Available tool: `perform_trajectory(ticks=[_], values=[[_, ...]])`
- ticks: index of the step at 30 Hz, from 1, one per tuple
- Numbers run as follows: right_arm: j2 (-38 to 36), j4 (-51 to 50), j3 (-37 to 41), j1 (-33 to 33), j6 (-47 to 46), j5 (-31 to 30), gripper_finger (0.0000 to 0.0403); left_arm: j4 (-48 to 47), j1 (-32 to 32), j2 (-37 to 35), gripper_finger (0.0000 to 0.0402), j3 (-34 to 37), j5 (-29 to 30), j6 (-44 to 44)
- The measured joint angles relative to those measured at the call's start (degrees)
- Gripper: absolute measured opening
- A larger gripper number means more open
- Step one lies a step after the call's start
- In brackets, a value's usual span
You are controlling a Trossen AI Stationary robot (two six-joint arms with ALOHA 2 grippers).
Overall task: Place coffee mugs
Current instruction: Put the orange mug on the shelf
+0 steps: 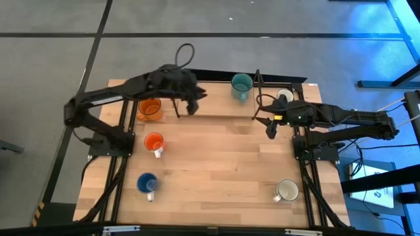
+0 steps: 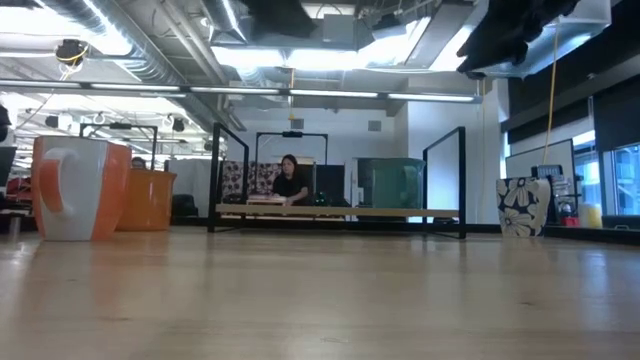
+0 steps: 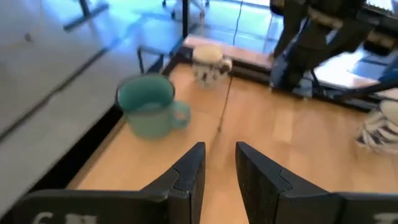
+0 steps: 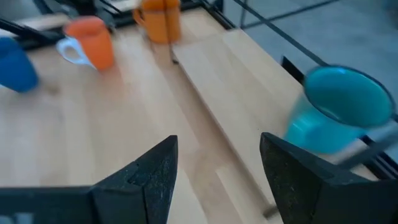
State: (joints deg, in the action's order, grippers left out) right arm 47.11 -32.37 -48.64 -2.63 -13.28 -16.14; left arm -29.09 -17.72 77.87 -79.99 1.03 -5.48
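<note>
At the far edge of the table, I have the left gripper [image 1: 192, 105] hovering with a narrow gap between its fingers, pinching nothing. The right gripper [image 1: 268, 126] hangs spread wide and empty near the teal mug [image 1: 241, 85]. Five other mugs stand apart: large orange mug [image 1: 150, 109], small orange mug [image 1: 154, 142], blue mug [image 1: 147, 183], and two white ones. I judge a clean grab needs one finger inside the rim, descending slowly, squared to the wall.
</note>
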Motion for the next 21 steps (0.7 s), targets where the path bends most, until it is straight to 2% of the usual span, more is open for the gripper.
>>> perform_trajectory(ticks=[4, 9, 16, 19, 21], values=[[0.00, 2.95, 0.00, 0.04, -0.04, 1.70, 0.0214, -9.60, 2.49, -5.70, 0.0082, 0.02, 6.86, -1.96], [0.23, 2.89, 0.00, 0.04, -1.77, 0.79, 0.0214, -18.21, 4.48, -12.31, 0.0082, 1.84, 15.62, -4.90], [2.50, 2.76, -0.02, 0.00, -5.64, -2.44, 0.0214, -22.22, 2.69, -25.08, 0.0082, 13.13, 16.74, -13.36], [4.17, 2.76, -0.04, 0.00, -7.28, -2.89, 0.0214, -23.18, 0.92, -28.44, 0.0082, 16.66, 16.49, -18.07], [5.23, 2.66, -0.04, 0.00, -8.60, -2.89, 0.0214, -24.28, -0.42, -29.86, 0.0082, 17.43, 16.05, -18.20]])
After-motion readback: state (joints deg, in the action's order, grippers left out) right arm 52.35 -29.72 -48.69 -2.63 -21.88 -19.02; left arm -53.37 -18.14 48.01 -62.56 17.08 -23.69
